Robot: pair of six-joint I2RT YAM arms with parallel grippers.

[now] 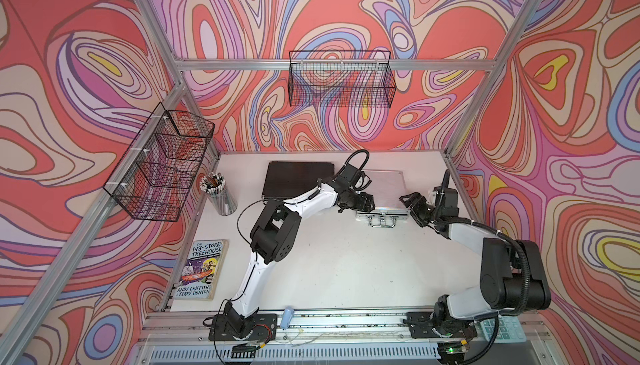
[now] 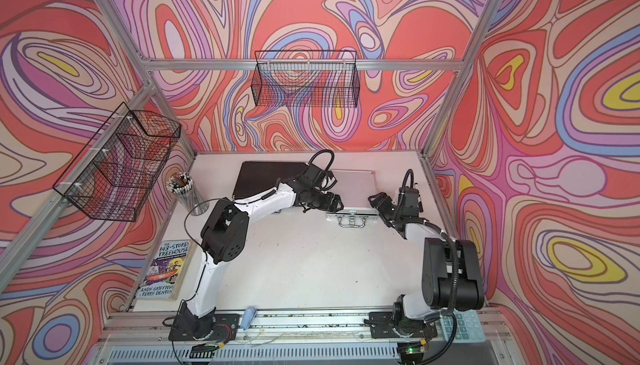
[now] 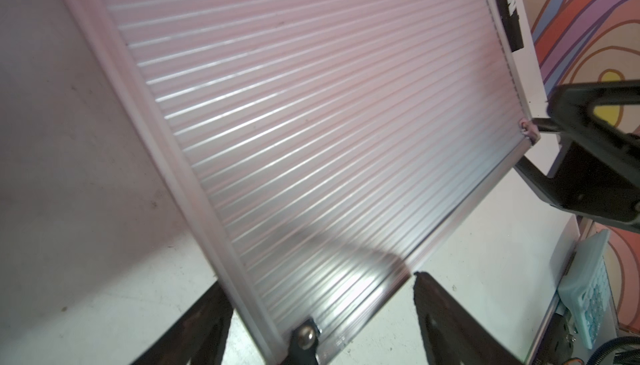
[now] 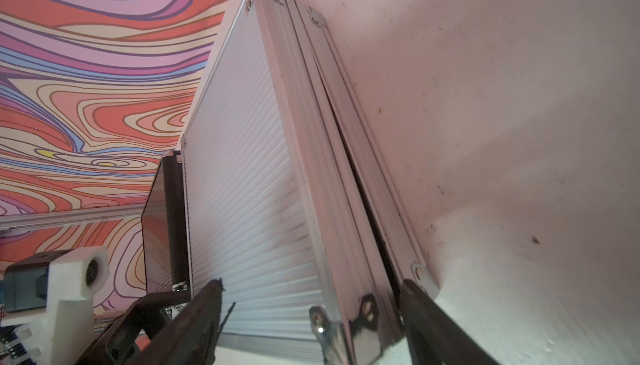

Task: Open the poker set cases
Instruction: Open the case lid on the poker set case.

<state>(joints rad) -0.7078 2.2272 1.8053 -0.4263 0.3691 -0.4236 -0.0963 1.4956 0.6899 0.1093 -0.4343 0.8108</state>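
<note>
Left wrist view: my left pincer [image 3: 320, 282] stands wide, one black finger [image 3: 440, 314] on each side of a front corner of the ribbed silver aluminium case [image 3: 311, 121]. The fingertips lie just beside the case's edges, and I cannot tell whether they touch. Nothing is gripped there.

Right wrist view: my right pincer [image 4: 311, 285] is spread just as wide. It straddles the other front corner, one finger over the ribbed lid and one down by the white table top [image 4: 519, 138]. Along that side a dark slit shows between the case's two halves.

In both top views the silver case lies flat toward the far right of the table. Its chrome handle [image 1: 381, 222] points to the front edge, and my pincers are at its two front corners. The wider flat black case [image 1: 294, 178] lies lid down just to its left, partly behind my left arm [image 1: 304, 204]. A paperback book [image 1: 202, 269] lies at the table's left edge, and a clear cup of pencils [image 1: 221, 193] stands beyond it.
</note>
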